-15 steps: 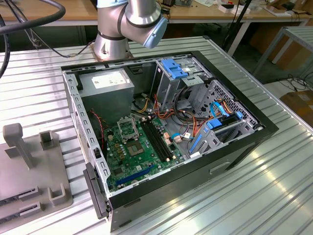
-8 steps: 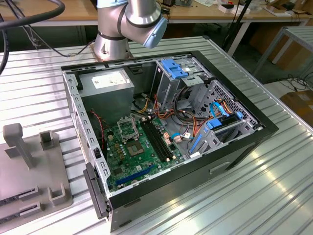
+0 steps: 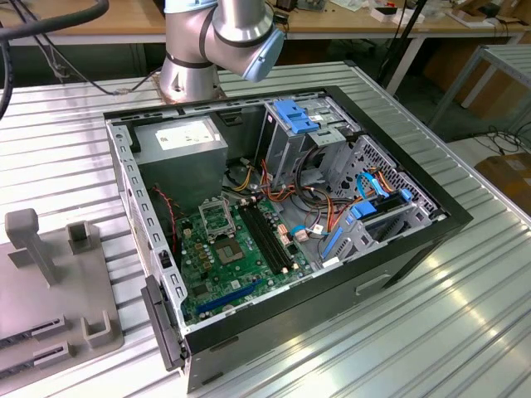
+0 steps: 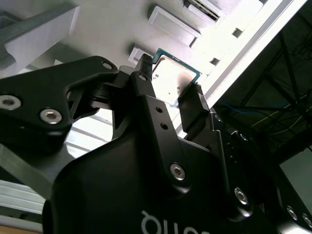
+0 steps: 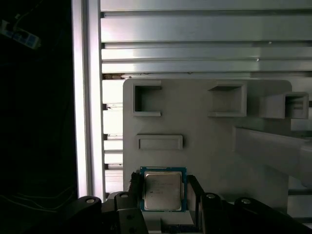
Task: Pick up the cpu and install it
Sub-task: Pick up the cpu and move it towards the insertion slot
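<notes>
The cpu (image 5: 163,191) is a small square plate with a silver-grey face and a green rim. It sits between the two black fingers of my gripper (image 5: 164,180), which press on two opposite edges; the second wrist view shows the same grip, gripper (image 4: 171,76) on cpu (image 4: 174,82). Under it is the grey fixture plate (image 5: 204,141); the cpu hangs clear above it. In the exterior view the green motherboard (image 3: 217,267) lies inside the open computer case (image 3: 415,249), its square socket (image 3: 214,217) uncovered.
The grey fixture plate (image 3: 41,307), with upright posts and slots, stands at the exterior view's left, beside the case. The arm's base (image 3: 192,70) is behind the case. A grey power supply box (image 3: 187,141), cables and blue drive brackets (image 3: 300,116) crowd the case interior.
</notes>
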`<control>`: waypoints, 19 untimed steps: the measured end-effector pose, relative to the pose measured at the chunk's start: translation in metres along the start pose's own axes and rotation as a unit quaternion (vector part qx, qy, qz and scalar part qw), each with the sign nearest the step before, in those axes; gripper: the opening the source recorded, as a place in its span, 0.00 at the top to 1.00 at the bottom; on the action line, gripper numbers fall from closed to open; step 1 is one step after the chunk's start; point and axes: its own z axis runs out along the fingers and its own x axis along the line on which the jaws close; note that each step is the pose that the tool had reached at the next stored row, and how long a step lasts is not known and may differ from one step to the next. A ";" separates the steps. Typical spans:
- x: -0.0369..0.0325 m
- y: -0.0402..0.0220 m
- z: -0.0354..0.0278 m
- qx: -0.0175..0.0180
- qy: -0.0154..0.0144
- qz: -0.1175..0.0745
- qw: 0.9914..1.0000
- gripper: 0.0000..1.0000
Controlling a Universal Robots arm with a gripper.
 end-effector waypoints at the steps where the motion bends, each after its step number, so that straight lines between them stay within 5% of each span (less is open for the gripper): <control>1: 0.0000 0.0000 -0.0006 0.000 0.000 0.000 1.000 0.53; 19: 0.0002 0.0000 -0.0125 -0.001 0.000 0.000 1.000 0.53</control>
